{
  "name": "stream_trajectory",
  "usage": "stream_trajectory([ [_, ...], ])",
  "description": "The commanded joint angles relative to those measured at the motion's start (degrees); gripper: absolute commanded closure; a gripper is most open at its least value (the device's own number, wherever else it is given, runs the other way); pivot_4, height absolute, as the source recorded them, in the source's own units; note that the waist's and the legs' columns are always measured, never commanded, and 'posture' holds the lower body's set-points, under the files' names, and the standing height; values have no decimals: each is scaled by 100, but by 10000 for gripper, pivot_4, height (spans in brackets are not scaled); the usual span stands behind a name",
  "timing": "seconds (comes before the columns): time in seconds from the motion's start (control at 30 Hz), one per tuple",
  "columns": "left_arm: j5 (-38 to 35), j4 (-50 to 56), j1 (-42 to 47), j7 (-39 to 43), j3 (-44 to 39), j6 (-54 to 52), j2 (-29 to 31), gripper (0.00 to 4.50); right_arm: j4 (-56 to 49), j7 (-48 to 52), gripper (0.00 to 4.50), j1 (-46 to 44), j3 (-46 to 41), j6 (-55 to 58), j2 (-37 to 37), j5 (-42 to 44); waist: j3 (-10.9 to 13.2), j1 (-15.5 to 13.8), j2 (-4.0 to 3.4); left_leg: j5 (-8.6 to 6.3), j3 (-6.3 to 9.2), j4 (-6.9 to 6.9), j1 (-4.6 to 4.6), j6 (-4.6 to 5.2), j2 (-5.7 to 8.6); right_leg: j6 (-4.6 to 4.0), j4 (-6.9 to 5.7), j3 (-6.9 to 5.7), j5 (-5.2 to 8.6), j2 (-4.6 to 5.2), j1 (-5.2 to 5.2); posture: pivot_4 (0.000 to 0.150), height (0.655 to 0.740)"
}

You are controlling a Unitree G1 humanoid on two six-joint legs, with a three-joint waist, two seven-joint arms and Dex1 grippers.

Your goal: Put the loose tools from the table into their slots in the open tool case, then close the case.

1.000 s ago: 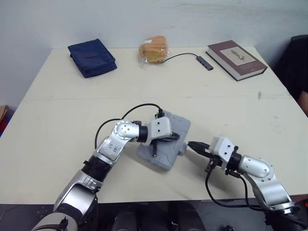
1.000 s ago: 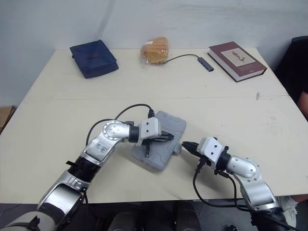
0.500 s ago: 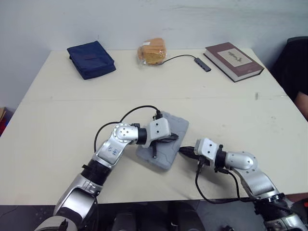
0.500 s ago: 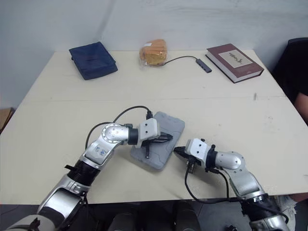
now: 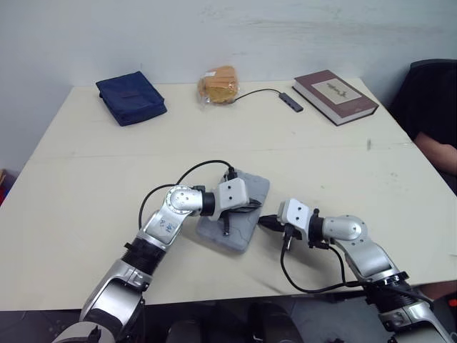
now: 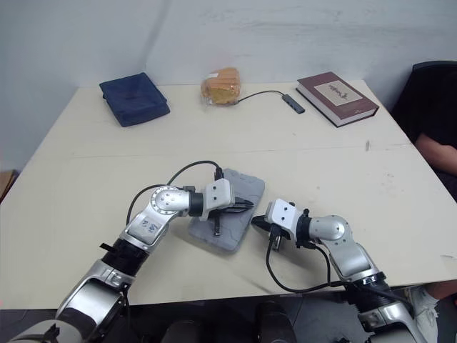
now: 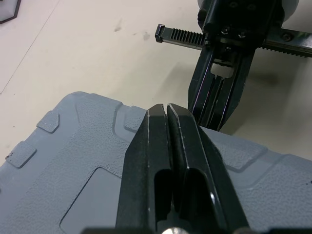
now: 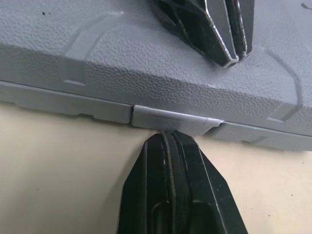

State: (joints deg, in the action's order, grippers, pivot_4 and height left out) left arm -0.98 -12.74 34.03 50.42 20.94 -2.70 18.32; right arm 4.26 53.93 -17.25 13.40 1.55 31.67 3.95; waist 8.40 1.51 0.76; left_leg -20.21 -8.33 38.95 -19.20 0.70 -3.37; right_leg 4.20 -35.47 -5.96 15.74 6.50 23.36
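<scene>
From the head views, you're looking at the grey tool case (image 5: 214, 230) lying flat on the table (image 5: 343, 157) with its lid already down. Your left gripper (image 5: 255, 205) is resting on top of the case, and your right gripper (image 5: 261, 221) is nosing in at the case's edge on the right arm's side.

In the left wrist view, the left fingers are pressing together, gripping nothing and bearing down on the lid.

In the right wrist view, the right fingers are likewise pinching together, empty, with their tip touching the latch (image 8: 171, 121) on the case's edge.

Stowing is looking finished; you're probably left with snapping that latch home.
</scene>
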Motion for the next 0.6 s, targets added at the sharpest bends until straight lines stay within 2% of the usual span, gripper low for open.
stream_trajectory([
  [0.03, 194, -675, -234, -293, -116, 411, -3, 44465, -292, -10, 45000, 169, -216, -6, 235, 11, 2, -10, -12, 0, 1, 0, -2, 0, 1, 0, 1, 3, 0, 2, 1, 1500, 7400],
  [0.13, -464, -401, -163, -174, -999, 1258, 242, 44465, -846, 543, 45000, 713, -1102, -266, 832, 858, 38, -66, -27, 0, 5, 0, -20, 1, 1, 0, 4, 7, 0, 4, 11, 1500, 7400],
  [0.23, -591, -292, -324, 2, -1417, 1770, 794, 44465, -1117, 934, 45000, 973, -1708, 11, 1274, 1551, 121, -31, -21, 3, -1, 1, -41, -3, 1, -1, -2, 7, -2, 0, 38, 1500, 7400],
  [0.27, -744, -170, -465, 203, -1536, 1698, 1011, 39645, -1145, 1028, 38643, 1030, -1866, -6, 1425, 1630, 135, 3, -27, 4, -1, 1, -43, -4, -1, -2, -4, 3, -2, -3, 40, 1500, 7400],
  [0.3, -863, -64, -605, 339, -1643, 1663, 1193, 37652, -1145, 1081, 36507, 1062, -1996, -9, 1564, 1650, 146, 20, -34, 4, -1, -2, -44, -5, -3, -3, -3, 0, -1, -4, 41, 1500, 7400],
  [0.37, -1147, 228, -1056, 514, -2030, 1347, 1657, 29523, -1060, 1122, 27639, 1092, -2307, -142, 1831, 1603, 160, 26, -34, 4, -7, -17, -42, -6, -4, -4, 2, -9, -1, -8, 46, 1500, 7400],
  [0.4, -1205, 334, -1270, 521, -2216, 1276, 1859, 24359, -977, 1158, 21832, 1081, -2471, -200, 1968, 1595, 169, 24, -35, 4, -10, -20, -45, -8, -7, -3, 5, -13, 0, -11, 52, 1500, 7400],
  [0.53, -1531, 931, -2232, 378, -2928, 533, 2429, 6678, -611, 1260, 2383, 947, -3004, -235, 2405, 1663, 184, -11, -27, 18, -11, 5, -124, -32, -4, 0, -7, -15, -3, -8, 126, 1500, 7400],
  [0.57, -1578, 1067, -2538, 353, -3139, 355, 2567, 1873, -550, 1300, 0, 914, -3065, -265, 2482, 1661, 185, -22, -29, 17, -12, 7, -123, -30, -3, 1, -4, -16, -3, -7, 124, 1500, 7400],
  [0.6, -1626, 1217, -2815, 288, -3354, 197, 2655, 870, -505, 1344, 0, 884, -3113, -287, 2542, 1667, 186, -23, -27, 16, -12, 6, -123, -29, -2, 2, -2, -16, -3, -5, 123, 1500, 7400],
])
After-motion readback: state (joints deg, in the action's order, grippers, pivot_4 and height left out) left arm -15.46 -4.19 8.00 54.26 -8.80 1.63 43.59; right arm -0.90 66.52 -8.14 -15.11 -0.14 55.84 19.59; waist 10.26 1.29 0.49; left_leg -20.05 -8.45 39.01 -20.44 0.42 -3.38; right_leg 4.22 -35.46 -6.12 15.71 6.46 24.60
